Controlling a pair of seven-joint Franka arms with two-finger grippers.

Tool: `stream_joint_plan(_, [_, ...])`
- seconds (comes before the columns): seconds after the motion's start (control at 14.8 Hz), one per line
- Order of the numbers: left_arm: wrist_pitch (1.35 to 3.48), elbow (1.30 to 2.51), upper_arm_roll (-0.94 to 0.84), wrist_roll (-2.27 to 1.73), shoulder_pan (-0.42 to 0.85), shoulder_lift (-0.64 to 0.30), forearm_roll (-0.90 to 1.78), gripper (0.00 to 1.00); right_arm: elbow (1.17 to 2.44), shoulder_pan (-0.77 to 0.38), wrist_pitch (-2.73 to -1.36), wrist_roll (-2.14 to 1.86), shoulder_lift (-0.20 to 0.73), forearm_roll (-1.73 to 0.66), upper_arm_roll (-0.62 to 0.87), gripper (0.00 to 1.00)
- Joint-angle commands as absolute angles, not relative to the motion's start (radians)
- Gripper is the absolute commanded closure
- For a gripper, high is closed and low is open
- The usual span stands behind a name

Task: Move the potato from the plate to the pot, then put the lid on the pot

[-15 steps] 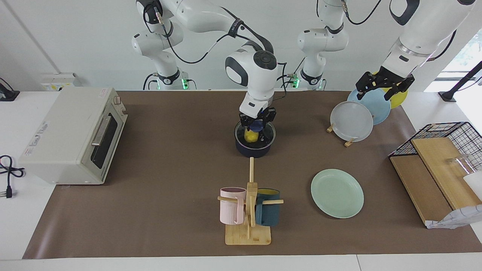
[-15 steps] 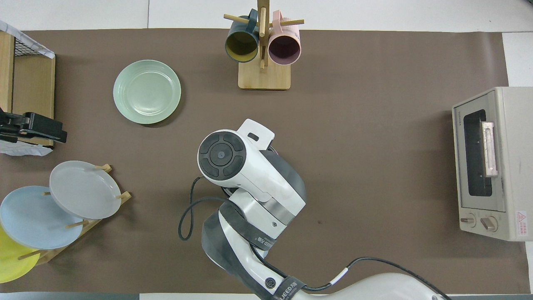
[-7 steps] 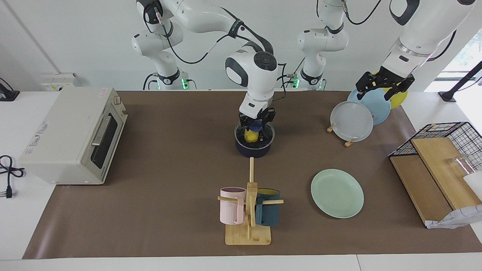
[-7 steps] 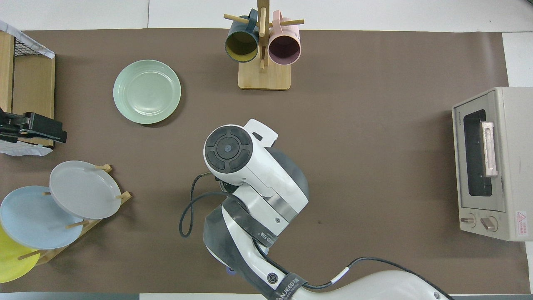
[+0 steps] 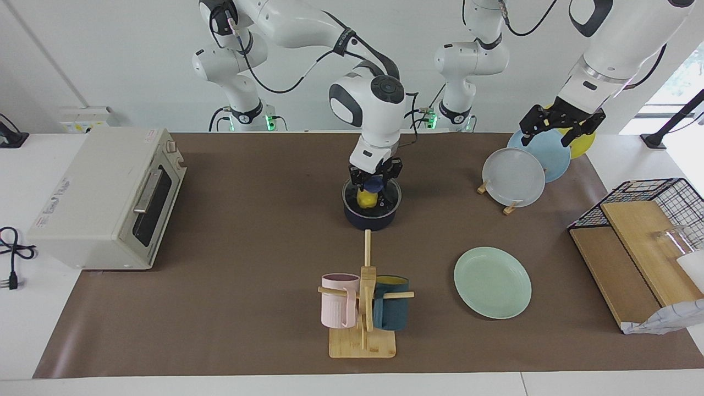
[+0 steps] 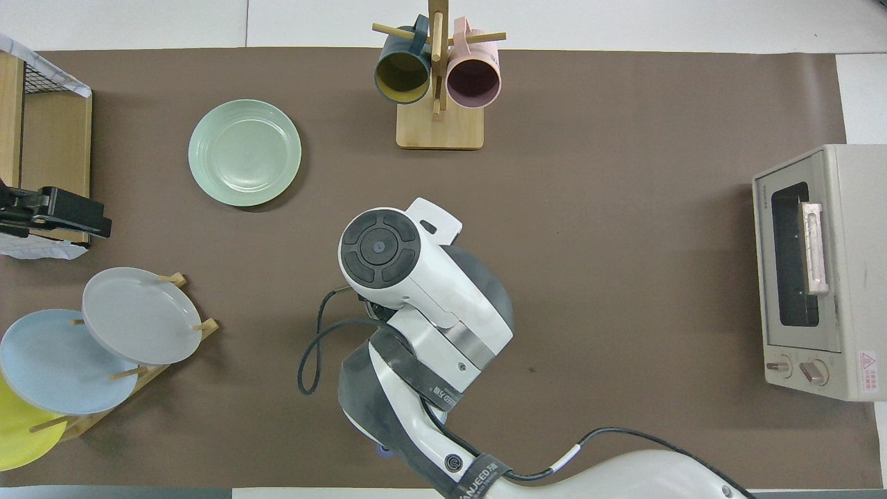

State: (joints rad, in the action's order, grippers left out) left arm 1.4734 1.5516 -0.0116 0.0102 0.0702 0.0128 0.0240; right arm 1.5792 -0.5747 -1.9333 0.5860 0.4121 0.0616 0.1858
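Right pincer (image 5: 375, 182) sits on the lid (image 5: 372, 197) knob, grip state we can't tell; lid's on pot (image 5: 369, 217) w/ potato (image 5: 366, 199) inside, plate (image 5: 493, 282) bare, so basically done. Left pincer (image 5: 561, 124) waits released.

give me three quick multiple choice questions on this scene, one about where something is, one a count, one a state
1. Where is the potato?
A. on the plate
B. in the pot
C. in the toaster oven

2. How many mugs hang on the mug stand?
A. one
B. two
C. four

3. What state is the plate in?
A. bare
B. holding the potato
C. standing upright in a rack

Key: 1 B, the yellow potato shows through the glass lid inside the pot, under the right gripper. 2 B, a pink mug and a teal mug hang there. 3 A, the plate lies flat on the mat with nothing on it.
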Motion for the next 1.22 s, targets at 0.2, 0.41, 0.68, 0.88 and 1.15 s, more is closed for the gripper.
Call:
stream_joint_plan(0.2, [1.474, 1.569, -0.012, 0.006, 0.071, 0.031, 0.008, 0.0, 1.55, -0.516, -1.905, 0.604, 0.361, 0.054, 0.187, 0.0])
stream_joint_plan(0.41, [1.474, 1.569, -0.012, 0.006, 0.071, 0.031, 0.008, 0.0, 1.427, -0.45, -1.772, 0.595, 0.345, 0.045, 0.19, 0.0])
stream_joint_plan(0.68, [1.474, 1.569, -0.012, 0.005, 0.071, 0.031, 0.008, 0.0, 1.364, -0.318, -1.613, 0.435, 0.278, 0.044, 0.189, 0.0])
stream_joint_plan(0.88, [1.473, 1.569, -0.012, 0.005, 0.071, 0.032, 0.008, 0.0, 1.367, -0.182, -1.511, 0.254, 0.201, 0.044, 0.186, 0.0])
stream_joint_plan(1.15, [1.473, 1.569, -0.012, 0.006, 0.071, 0.031, 0.008, 0.0, 1.381, -0.039, -1.434, 0.075, 0.166, 0.048, 0.184, 0.0])
